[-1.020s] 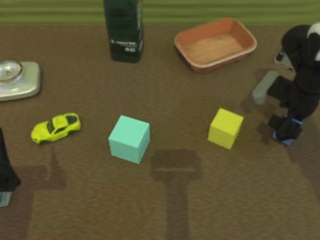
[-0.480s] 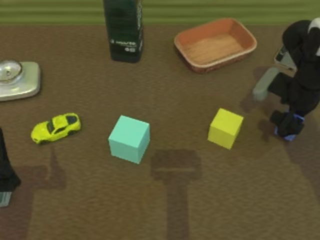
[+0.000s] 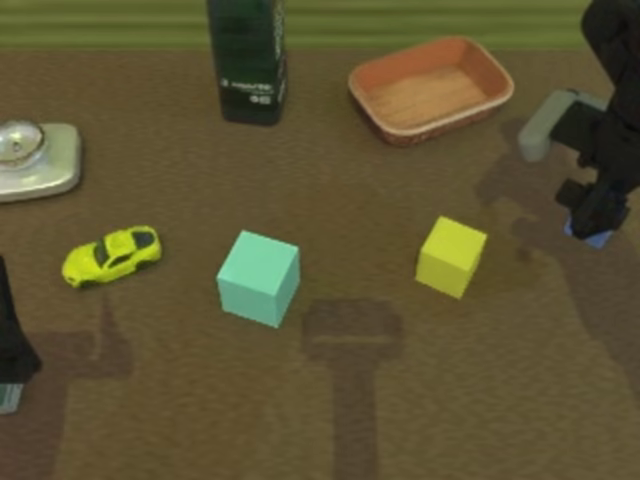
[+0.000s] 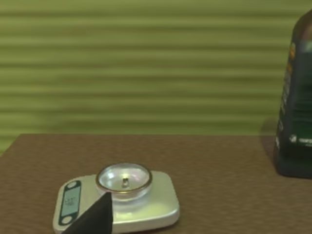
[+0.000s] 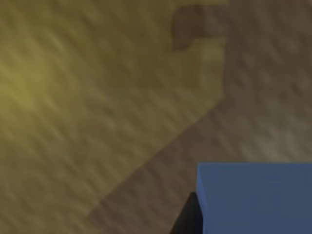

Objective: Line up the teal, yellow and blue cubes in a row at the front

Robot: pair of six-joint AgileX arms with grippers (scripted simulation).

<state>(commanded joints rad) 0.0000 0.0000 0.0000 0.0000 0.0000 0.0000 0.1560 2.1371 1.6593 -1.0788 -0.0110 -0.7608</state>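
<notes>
Blue cube (image 3: 597, 236) being gripped in right gripper (image 3: 598, 215) jaws, right of yellow cube (image 3: 451, 256) | teal cube (image 3: 259, 277) lying left of yellow, unaligned | row not yet forming | left gripper (image 3: 8, 392) parked, jaws unreadable

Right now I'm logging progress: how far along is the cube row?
Nothing is lined up yet. The pale teal cube and bright yellow cube sit mid-table, unplaced. The right pincer holds the small blue cube at the right. All three remain.
</notes>
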